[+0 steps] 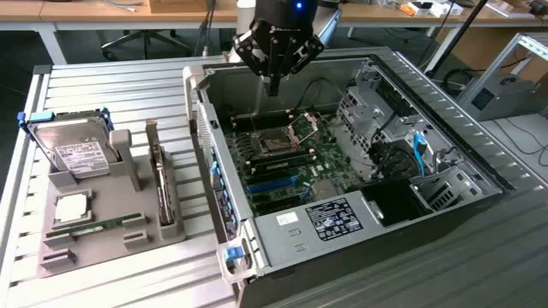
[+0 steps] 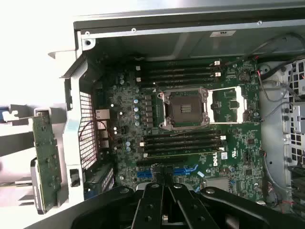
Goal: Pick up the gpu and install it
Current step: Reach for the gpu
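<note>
Jaws, one pair, hang shut and empty over the one open case (image 1: 227, 86); the one gpu (image 1: 163, 186) stands on edge in a grey tray (image 1: 94, 247) at the exterior view's left of the case, well apart from them, beside one hard drive (image 1: 73, 144), one memory stick (image 1: 107, 226) and one chip (image 1: 70, 206). The gpu shows edge-on, so its face is hard to make out, and the case's near corner is cut off. Everything rests on a ribbed metal worktop (image 1: 111, 83), with wooden desks (image 1: 179, 8) and a chair (image 1: 145, 40) behind.
</note>
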Controlling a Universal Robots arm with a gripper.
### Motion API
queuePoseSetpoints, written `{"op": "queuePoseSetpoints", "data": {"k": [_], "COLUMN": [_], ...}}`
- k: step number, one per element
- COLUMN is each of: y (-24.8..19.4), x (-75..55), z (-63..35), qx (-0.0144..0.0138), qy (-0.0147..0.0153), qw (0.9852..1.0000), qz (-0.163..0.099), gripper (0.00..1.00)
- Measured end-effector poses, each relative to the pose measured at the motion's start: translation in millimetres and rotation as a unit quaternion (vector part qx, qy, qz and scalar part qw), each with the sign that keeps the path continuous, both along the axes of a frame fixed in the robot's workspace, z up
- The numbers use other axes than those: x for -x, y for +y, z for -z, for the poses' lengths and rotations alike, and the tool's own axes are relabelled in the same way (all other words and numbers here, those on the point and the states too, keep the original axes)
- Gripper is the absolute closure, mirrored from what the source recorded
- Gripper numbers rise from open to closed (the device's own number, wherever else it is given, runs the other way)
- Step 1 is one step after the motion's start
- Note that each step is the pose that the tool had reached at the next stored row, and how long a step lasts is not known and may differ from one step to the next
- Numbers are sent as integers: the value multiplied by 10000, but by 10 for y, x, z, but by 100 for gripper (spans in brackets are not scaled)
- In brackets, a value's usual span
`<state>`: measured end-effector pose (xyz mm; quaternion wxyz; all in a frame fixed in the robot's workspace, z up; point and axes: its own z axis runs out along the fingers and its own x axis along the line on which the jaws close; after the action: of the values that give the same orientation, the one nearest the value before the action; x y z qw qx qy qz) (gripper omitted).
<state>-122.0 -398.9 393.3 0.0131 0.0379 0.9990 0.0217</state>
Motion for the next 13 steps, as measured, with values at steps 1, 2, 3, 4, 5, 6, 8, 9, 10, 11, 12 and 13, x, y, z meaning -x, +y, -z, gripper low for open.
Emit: {"op": "queuePoseSetpoints", "data": {"k": [1, 2, 3, 4, 5, 6, 8, 9, 10, 11, 12, 13], "y": [0, 0, 0, 0, 0, 0, 0, 0, 0, 0, 0, 0], "x": [0, 0, 0, 0, 0, 0, 0, 0, 0, 0, 0, 0], "z": [0, 0, 0, 0, 0, 0, 0, 0, 0, 0, 0, 0], "qx": [0, 0, 0, 0, 0, 0, 0, 0, 0, 0, 0, 0], "qy": [0, 0, 0, 0, 0, 0, 0, 0, 0, 0, 0, 0], "qw": [10000, 10000, 10000, 10000, 10000, 10000, 10000, 10000, 10000, 10000, 10000, 10000], "qz": [0, 0, 0, 0, 0, 0, 0, 0, 0, 0, 0, 0], "gripper": [89, 89, 89, 89, 89, 89, 89, 89, 89, 89, 89, 89]}}
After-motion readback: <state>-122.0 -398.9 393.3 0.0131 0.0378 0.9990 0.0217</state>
